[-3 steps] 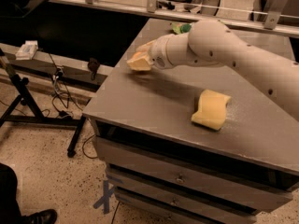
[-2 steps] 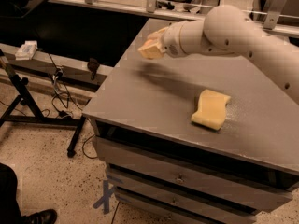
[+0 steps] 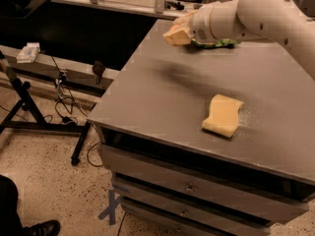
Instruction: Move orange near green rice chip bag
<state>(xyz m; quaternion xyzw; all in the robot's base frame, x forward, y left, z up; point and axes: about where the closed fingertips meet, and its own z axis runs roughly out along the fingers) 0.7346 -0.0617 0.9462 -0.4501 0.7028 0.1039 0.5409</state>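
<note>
My gripper hangs above the far left part of the grey table, at the end of the white arm that reaches in from the upper right. A strip of the green rice chip bag shows just under the arm, right behind the gripper on the table's far side. Most of the bag is hidden by the arm. No orange shows plainly; the gripper's tip looks pale orange-yellow, and I cannot tell whether the fruit is in it.
A pale yellow wavy sponge lies on the table's front right part. Drawers run below the table's front edge. A black stand with cables is on the floor at left, and a shoe at bottom left.
The gripper has moved away from the table's left middle toward the far edge and now hangs next to the green bag. The sponge has not moved.
</note>
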